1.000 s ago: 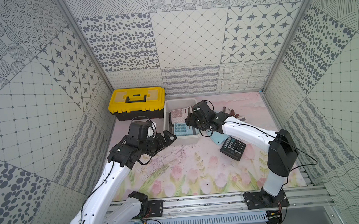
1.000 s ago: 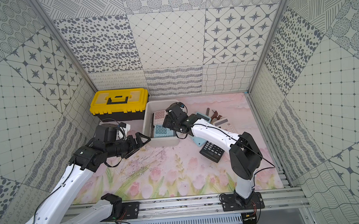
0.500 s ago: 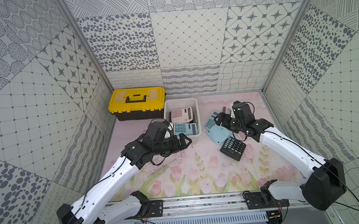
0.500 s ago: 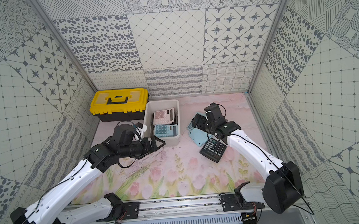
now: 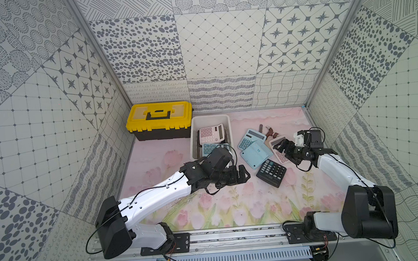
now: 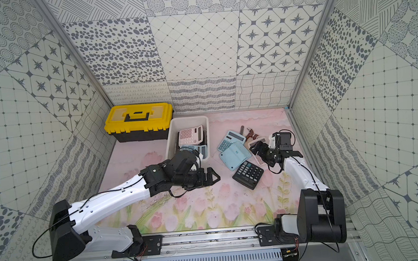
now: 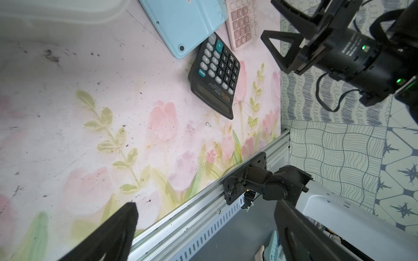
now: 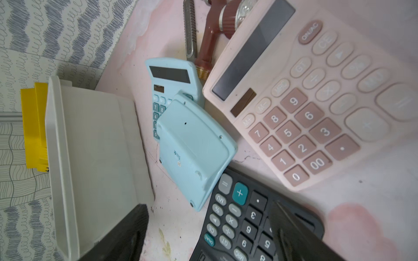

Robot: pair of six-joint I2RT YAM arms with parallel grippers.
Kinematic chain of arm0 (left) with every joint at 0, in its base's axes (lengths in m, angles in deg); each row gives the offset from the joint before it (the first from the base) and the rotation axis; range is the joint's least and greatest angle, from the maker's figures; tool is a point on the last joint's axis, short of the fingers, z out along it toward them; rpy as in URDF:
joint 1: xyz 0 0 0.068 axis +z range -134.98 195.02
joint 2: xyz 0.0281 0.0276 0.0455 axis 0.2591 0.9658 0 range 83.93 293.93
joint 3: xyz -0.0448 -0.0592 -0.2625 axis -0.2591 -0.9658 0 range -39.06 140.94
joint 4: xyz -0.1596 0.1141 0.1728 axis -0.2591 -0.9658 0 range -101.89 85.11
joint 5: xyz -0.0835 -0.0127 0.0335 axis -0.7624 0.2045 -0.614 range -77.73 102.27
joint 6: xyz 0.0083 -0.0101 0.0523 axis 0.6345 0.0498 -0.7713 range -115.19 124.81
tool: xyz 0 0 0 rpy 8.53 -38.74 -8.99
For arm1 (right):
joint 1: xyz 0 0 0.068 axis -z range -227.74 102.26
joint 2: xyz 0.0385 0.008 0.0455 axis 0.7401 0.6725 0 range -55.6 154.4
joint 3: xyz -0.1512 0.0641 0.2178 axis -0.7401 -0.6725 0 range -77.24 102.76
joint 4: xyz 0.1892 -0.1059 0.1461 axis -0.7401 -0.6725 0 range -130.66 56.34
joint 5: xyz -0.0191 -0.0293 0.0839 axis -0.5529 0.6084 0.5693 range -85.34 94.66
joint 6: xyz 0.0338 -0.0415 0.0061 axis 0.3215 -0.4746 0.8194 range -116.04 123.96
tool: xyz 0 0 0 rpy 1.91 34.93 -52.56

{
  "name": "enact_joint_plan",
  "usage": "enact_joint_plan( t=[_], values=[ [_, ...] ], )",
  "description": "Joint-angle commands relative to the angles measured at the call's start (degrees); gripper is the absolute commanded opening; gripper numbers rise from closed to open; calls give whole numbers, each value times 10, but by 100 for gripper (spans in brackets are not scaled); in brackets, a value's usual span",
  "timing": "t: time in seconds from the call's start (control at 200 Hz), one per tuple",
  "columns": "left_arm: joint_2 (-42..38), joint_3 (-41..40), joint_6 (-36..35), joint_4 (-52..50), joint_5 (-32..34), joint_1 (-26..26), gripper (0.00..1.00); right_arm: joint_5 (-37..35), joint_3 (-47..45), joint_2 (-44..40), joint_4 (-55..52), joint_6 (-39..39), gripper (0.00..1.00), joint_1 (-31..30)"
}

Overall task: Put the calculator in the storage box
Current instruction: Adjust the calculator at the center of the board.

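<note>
One second on, right hand [image 5: 279, 147] moved from storage box [image 5: 209, 116] to pink calculator [image 8: 305, 113].

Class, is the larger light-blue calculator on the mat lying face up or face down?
Face down: the calculator shows only its plain back with screw holes, no keys.

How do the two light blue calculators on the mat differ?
The farther blue calculator lies face up, keys and display showing; the nearer blue calculator lies face down, showing its plain back. The nearer one lies partly over the farther one and over the black calculator. Both are light blue and outside the storage box.
</note>
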Motion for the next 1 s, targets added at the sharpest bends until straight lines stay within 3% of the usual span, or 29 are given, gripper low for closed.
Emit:
enact_joint_plan(
  t=[0.0,0.215,0.48,0.775,0.996],
  values=[
    [58,13,20,70,6,-14,100,59,-4,47,77,-18,88,20],
    [130,27,19,85,-10,-19,100,109,6,127,121,-14,86,35],
    [151,24,18,89,-11,-19,100,124,-36,142,140,-10,85,32],
    [147,21,8,72,4,-19,100,128,-115,104,146,3,84,4],
    [138,21,0,59,8,-19,100,134,-123,61,100,-4,84,3]
  ],
)
